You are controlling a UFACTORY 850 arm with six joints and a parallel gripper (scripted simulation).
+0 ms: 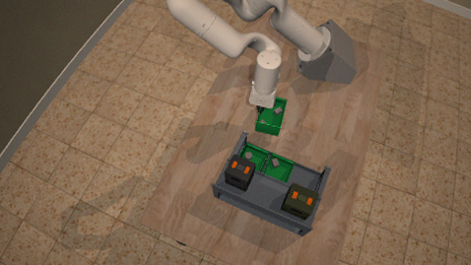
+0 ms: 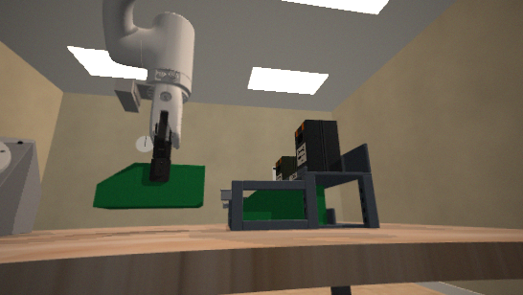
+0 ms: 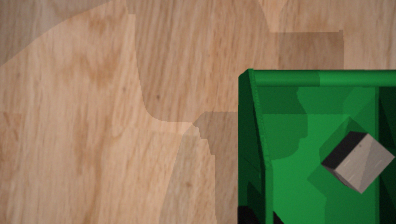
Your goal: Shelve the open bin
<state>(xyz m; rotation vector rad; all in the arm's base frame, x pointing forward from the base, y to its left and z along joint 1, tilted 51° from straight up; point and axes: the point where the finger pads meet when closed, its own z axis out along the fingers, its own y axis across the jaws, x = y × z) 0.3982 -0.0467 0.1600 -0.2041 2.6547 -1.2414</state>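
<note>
The white arm reaches out over the wooden worktop [image 2: 268, 239] with its claw [image 2: 159, 172] pointing straight down. The claw's dark fingers are pinched tight on the side wall of the green open bin [image 2: 187, 189], and the bin hangs in the air, clear of the worktop, with a plain gap of wall showing beneath it in the exterior view. It sits roughly level, perhaps a touch lower at the end away from the shelf.

From the top view the bin [image 1: 277, 122] is just in front of the grey shelf [image 1: 267, 200], near it but apart. A grey cube [image 1: 279, 110] lies inside it; the wrist view shows the same cube [image 3: 361, 164] resting on the bin's green floor, tipped onto a corner-on angle, with the bin's rim [image 3: 300, 77] running across the upper right.

On the shelf's lower level two green bins stand side by side at one end, the first [image 1: 252, 156] and the second [image 1: 281, 168], each with a small grey part in it. The space beside them, toward the other end of the row, shows bare grey shelf floor. On the top board stand two dark boxes with orange marks: a black one [image 1: 239, 173] above the bins and an olive one [image 1: 300, 200] at the far end.

The arm's grey pedestal [image 1: 339, 63] stands at the worktop's far edge.
</note>
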